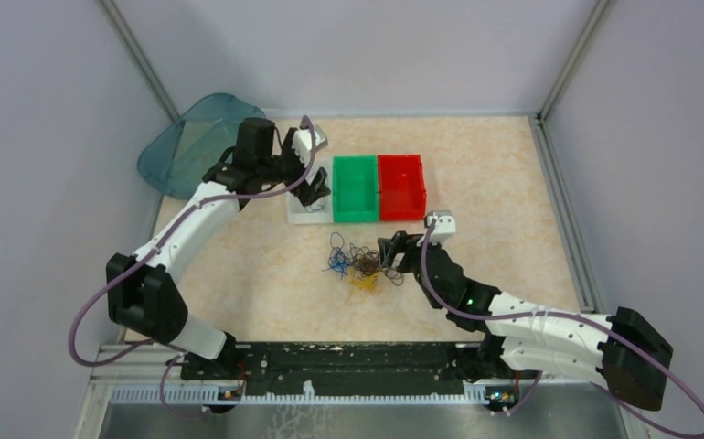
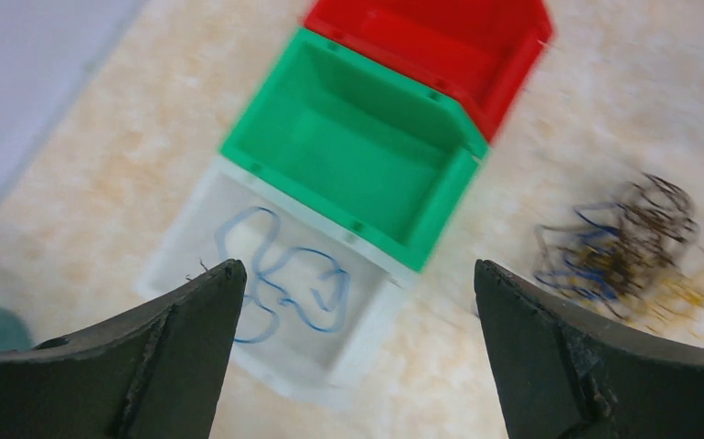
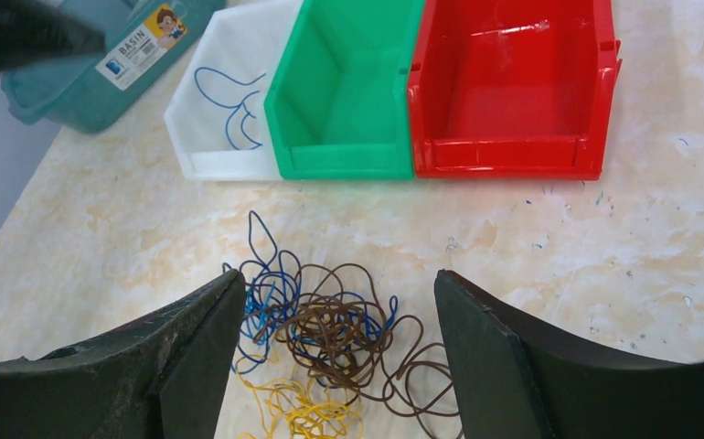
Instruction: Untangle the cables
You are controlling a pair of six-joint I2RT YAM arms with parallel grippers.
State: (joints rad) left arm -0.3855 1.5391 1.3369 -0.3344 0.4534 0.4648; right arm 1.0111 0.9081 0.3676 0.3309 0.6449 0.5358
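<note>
The right jaws are standing wide apart and empty, hovering low over the worktop (image 3: 604, 238). The tangle of cables (image 3: 330, 352) is lying between them and a little ahead, with nothing gripped. Its brown strand (image 3: 348, 334), blue strands (image 3: 271, 293) and yellow strand (image 3: 307, 412) are looping through one another. The likeliest trouble is therefore the jaws closing on the dense middle and pinching several colours at once. A lift would then be hauling the whole clump up or tightening the knot rather than freeing one wire. Wire this thin is also likely to be slipping out of the grip or springing away across the worktop. The left jaws are likewise gaping apart and holding nothing, poised above the white bin (image 3: 229, 165), where one blue cable (image 2: 284, 283) is lying below and between them. Dropping lower there is risking snagging that separate strand and dragging it out, or nudging the green bin (image 2: 357, 155) just ahead of them.
</note>
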